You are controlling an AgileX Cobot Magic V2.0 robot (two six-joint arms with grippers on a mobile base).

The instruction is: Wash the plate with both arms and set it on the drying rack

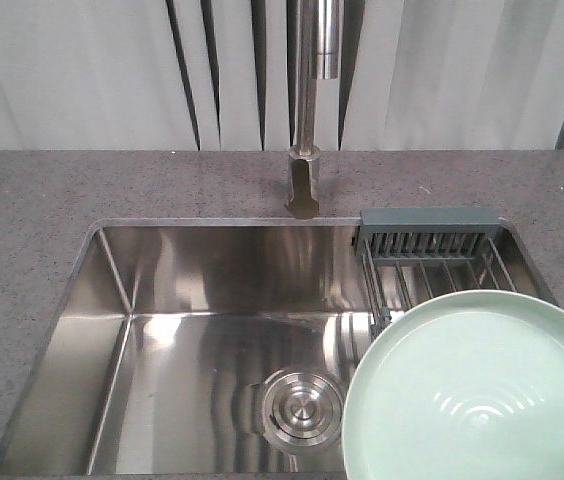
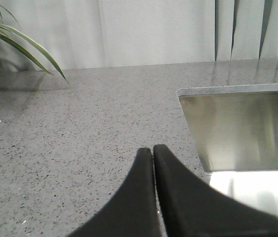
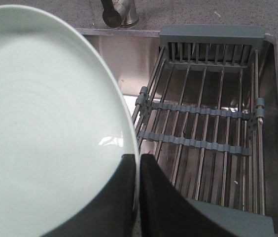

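Exterior front-facing view: the round, shallow, pale mint-green plate (image 1: 477, 390) fills the bottom right corner. It's over the right end of the shiny stainless steel sink (image 1: 212, 270) and hides the near part of the steel-wire drying rack (image 1: 432, 250) with its grey-green plastic end bars. Can't tell if it's touching the wires. The rack spans the sink's right side, just right of the tall chrome tap (image 1: 307, 100), and the round steel drain (image 1: 302, 408) is just left of the plate.

Right wrist cam: the black right pincer (image 3: 139, 158) is clamped on the plate's rim, one finger on each face, with the rack off to the right.

Left wrist cam: the black left pincer (image 2: 153, 148) is pinched together, finger against finger, over the grey speckled bench (image 2: 80, 123) just left of the sink's corner. Some green plant leaves (image 2: 20, 37) poke in at top left.
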